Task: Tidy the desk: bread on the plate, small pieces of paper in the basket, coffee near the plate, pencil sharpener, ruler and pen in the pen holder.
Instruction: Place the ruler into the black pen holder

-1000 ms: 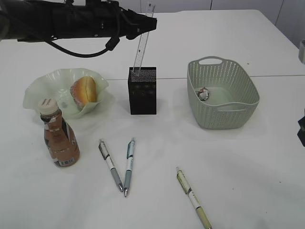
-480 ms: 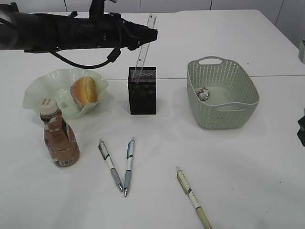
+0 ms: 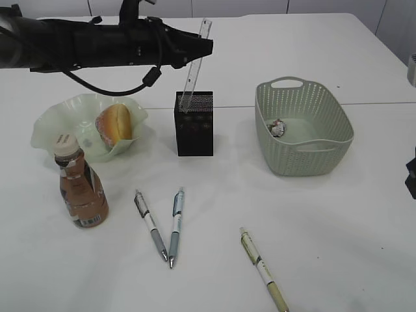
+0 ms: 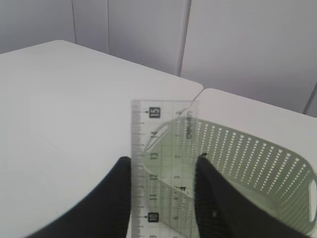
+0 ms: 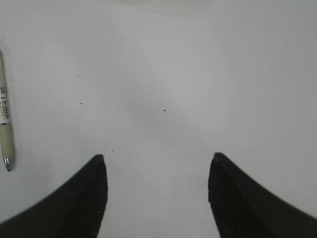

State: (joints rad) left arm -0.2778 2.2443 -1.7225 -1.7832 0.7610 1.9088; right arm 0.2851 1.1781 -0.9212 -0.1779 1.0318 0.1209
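Observation:
My left gripper (image 3: 205,45) is shut on a clear ruler (image 3: 195,68), gripping it by its two long edges (image 4: 161,129). The ruler leans, and its lower end is inside the black pen holder (image 3: 194,127). Bread (image 3: 116,123) lies on the pale green wavy plate (image 3: 55,123), and the coffee bottle (image 3: 79,188) stands just in front of the plate. A crumpled paper (image 3: 277,127) lies in the green basket (image 3: 305,159). Three pens (image 3: 151,225) (image 3: 175,226) (image 3: 263,270) lie on the table. My right gripper (image 5: 157,158) hangs open over bare table. The pencil sharpener is out of view.
The basket (image 4: 257,158) shows behind the ruler in the left wrist view. One pen (image 5: 5,124) lies at the left edge of the right wrist view. A seam between two tabletops runs behind the holder. A dark part of the right arm (image 3: 411,179) sits at the right edge.
My left gripper has come down a little with the ruler, so the ruler's lower end sits deeper in the pen holder. Everything else is as before.

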